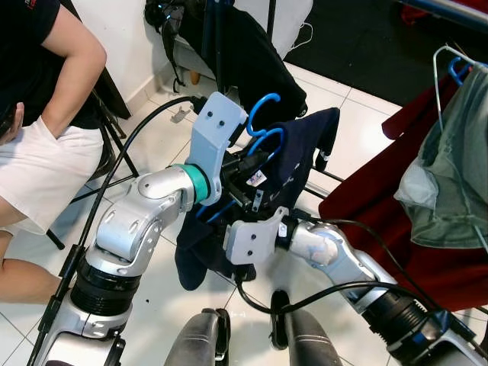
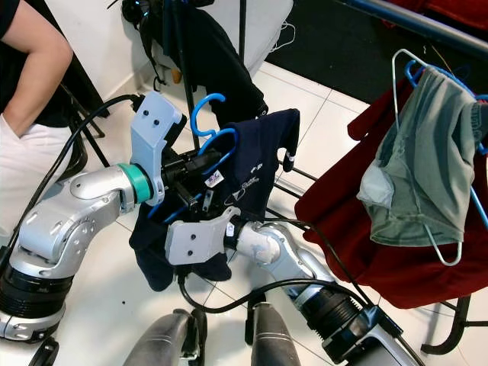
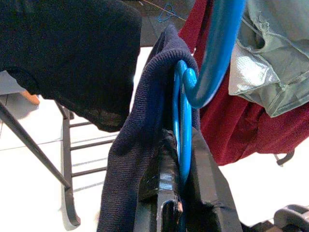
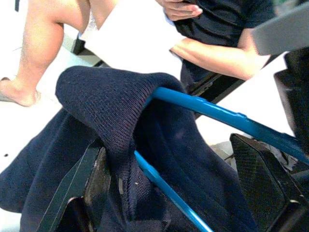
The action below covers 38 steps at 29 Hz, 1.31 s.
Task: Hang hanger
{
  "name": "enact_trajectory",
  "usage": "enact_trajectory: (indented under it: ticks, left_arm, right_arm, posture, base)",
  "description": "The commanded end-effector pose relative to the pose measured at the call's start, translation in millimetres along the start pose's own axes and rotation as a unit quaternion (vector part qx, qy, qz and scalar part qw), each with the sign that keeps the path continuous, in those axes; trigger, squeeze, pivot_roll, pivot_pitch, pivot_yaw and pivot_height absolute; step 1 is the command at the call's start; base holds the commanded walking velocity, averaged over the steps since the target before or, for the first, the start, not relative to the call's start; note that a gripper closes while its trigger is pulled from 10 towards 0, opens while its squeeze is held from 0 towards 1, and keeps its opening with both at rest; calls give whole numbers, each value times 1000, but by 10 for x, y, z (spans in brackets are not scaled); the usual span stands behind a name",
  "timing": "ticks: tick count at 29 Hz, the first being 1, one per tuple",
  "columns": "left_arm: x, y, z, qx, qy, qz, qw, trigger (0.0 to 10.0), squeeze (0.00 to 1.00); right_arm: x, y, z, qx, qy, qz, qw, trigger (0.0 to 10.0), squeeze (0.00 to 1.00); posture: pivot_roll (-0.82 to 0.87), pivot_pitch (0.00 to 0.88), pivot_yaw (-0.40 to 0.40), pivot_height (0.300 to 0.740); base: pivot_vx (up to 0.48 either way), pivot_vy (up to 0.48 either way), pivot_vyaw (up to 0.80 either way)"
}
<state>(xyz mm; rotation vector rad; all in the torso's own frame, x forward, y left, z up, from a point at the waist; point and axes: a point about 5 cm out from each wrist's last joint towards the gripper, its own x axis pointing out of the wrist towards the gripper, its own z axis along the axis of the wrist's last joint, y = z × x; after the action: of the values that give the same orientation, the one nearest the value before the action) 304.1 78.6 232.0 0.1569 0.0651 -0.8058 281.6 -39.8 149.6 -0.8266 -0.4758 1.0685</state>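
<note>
Blue hanger and navy shirt held up in the left gripper, rail not yet reached.

The left gripper [image 1: 252, 164] has its fingers closed tight on the blue hanger [image 1: 263, 122] just below the hook, clamped right between them. The right gripper [image 4: 183, 193] is open around the hanger's arm lower down, with the navy shirt [image 1: 301, 156] bunched against its fingers. My worry: the shirt could slide off, or the hook could twist and miss the rail [image 2: 412, 23].
</note>
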Motion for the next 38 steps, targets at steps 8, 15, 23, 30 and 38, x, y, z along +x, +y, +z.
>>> enact_trajectory:
  ticks: [8, 15, 23, 30, 38]
  left_arm:
    - [-7, -50, 89, 5, -16, -13, 1000, 10000, 0]
    - [2, -57, 100, 3, -17, -16, 1000, 10000, 0]
    - [0, -61, 100, 2, -15, -17, 1000, 10000, 0]
    - [6, -67, 73, 1, -11, -17, 1000, 10000, 0]
    - [-4, -29, 4, 7, 3, -8, 1000, 10000, 0]
  right_arm:
    - [52, 131, -23, -9, -13, 49, 999, 5608, 0]
    - [123, 56, -65, -9, -11, 30, 999, 0, 0]
    - [183, -25, -47, 27, -28, 3, 999, 0, 0]
    - [181, -104, -28, 60, -40, -22, 997, 0, 0]
    - [161, -284, 67, 78, -63, -62, 993, 0, 0]
  posture:
    - [1, 193, 97, 740]
    - [5, 197, 99, 740]
    - [5, 202, 100, 740]
    - [2, 205, 100, 740]
    - [2, 209, 99, 740]
  base:
    - [0, 0, 0]
    - [0, 0, 0]
    - [0, 0, 0]
    - [0, 0, 0]
    - [0, 0, 0]
